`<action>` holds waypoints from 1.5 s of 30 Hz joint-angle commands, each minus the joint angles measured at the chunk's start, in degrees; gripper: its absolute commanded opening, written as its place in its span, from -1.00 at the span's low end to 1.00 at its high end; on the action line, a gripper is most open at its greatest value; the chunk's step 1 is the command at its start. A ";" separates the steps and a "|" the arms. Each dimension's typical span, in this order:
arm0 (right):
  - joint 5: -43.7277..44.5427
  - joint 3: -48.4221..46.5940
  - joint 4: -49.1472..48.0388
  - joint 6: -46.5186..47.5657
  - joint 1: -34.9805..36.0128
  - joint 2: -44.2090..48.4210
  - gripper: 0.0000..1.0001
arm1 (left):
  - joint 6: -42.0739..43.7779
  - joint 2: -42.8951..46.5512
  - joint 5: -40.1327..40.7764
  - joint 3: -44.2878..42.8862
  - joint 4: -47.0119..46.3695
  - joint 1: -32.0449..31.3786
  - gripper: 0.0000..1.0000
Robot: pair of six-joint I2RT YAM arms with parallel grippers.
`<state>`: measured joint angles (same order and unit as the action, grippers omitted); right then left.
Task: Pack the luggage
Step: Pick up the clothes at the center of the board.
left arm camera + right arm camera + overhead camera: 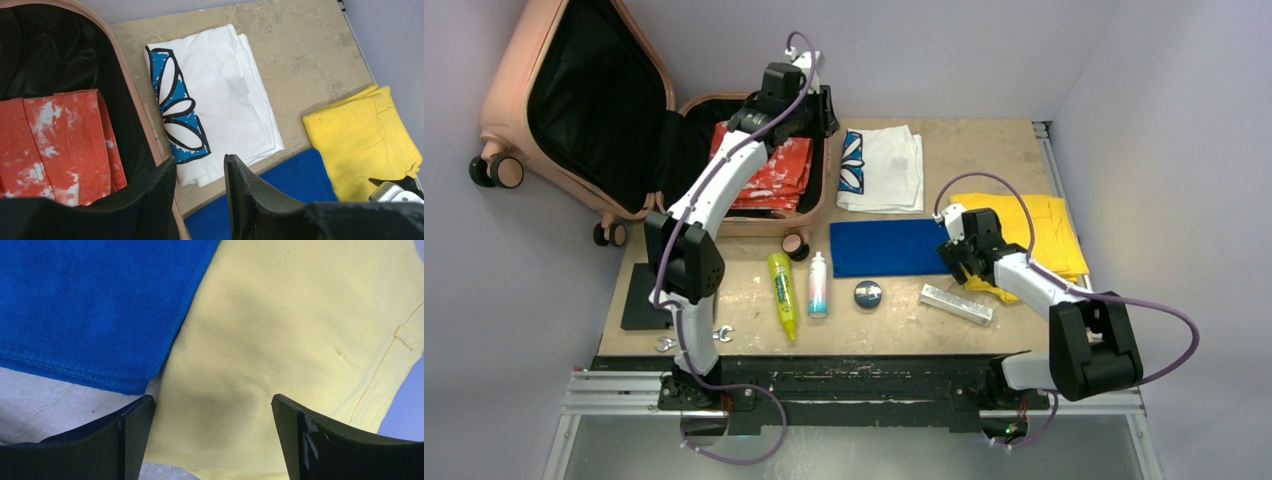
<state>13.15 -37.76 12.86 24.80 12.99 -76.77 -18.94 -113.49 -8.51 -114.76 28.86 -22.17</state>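
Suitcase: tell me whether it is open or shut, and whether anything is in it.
Open. The luggage is spread wide, with the black lining of both halves exposed. A folded red-and-white garment lies in the half on the table.

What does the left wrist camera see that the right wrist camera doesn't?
Only the left wrist camera shows the luggage with a red tie-dye cloth inside, the white flower shirt on the table, and the left gripper, open. Only the right wrist camera shows the right gripper up close, open over the yellow cloth. Both show that yellow cloth beside the blue towel.
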 commanded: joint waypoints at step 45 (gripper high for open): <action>-9.98 -7.94 -14.19 -3.74 -3.06 3.90 -1.00 | -34.14 -20.65 -31.36 4.99 -27.91 -13.48 0.98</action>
<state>10.33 -42.09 7.38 20.43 9.63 -76.23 -47.62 -134.17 -35.68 -109.84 8.88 -35.66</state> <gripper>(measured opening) 0.030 0.989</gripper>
